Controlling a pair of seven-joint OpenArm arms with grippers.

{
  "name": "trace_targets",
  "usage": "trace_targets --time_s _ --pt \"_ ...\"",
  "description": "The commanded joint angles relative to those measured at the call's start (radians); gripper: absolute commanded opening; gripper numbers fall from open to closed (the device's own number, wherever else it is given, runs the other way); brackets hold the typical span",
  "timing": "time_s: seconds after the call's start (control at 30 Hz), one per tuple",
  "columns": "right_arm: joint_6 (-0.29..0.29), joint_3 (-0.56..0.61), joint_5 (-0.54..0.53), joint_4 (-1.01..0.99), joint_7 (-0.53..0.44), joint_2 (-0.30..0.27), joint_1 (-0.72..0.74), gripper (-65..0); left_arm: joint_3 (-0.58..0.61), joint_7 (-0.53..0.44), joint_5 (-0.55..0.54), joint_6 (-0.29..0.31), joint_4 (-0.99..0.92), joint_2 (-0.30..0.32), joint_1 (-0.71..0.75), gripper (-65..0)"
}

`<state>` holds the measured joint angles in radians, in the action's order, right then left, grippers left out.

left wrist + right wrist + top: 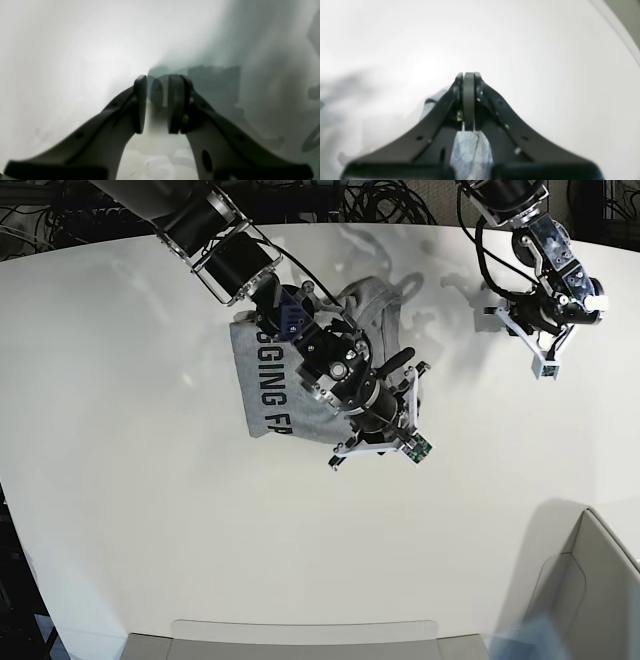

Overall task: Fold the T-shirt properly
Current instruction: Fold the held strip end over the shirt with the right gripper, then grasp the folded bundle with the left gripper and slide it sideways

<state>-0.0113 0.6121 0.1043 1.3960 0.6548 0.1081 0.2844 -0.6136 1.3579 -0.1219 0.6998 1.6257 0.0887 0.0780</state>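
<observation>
The heather-grey T-shirt (258, 345) lies bunched near the table's middle, with black block lettering showing on its left part. My right gripper (345, 452) sits at the shirt's lower right edge. In the right wrist view that gripper (468, 75) is shut, and grey fabric (470, 150) runs up between its fingers. My left gripper (542, 362) hangs at the far right, well apart from the shirt. Seen from the left wrist, it (156, 80) is open with nothing between the pads, above bare white table.
The white table (120, 430) spreads wide to the left and front. A grey bin (590, 580) stands at the front right corner. A pale tray edge (300, 640) shows at the front. Cables lie beyond the back edge.
</observation>
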Motion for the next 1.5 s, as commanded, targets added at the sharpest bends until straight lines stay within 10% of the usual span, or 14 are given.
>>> trace_targets --time_s 0.0,0.23,0.4,0.63,0.87,1.47 --pt "0.003 -0.005 -0.001 0.055 -0.039 0.011 0.011 -65.0 -0.001 0.038 0.024 -0.002 -0.002 0.000 0.004 -50.6" --pt "-0.036 -0.196 -0.002 0.286 0.004 -0.066 -0.104 -65.0 0.016 0.031 0.018 -0.002 0.222 -0.093 -0.007 -50.7" --pt "-0.315 -0.409 -0.002 0.362 0.185 -0.118 -0.152 -65.0 0.186 -0.122 0.026 -0.002 0.425 -0.208 0.030 -54.7" --pt "-0.687 -0.716 0.008 0.336 0.204 -0.147 -0.173 -65.0 0.459 -0.351 0.017 -0.002 0.422 -0.238 0.104 -58.9" --pt "-0.687 -0.720 0.008 0.220 0.194 -0.192 -0.172 -65.0 0.705 -0.538 0.024 -0.002 0.390 -0.234 0.191 -58.9" --pt "-0.687 -0.502 0.008 0.124 0.193 -0.213 -0.304 -65.0 0.625 -0.536 0.024 -0.002 0.138 -0.060 0.105 -58.7"
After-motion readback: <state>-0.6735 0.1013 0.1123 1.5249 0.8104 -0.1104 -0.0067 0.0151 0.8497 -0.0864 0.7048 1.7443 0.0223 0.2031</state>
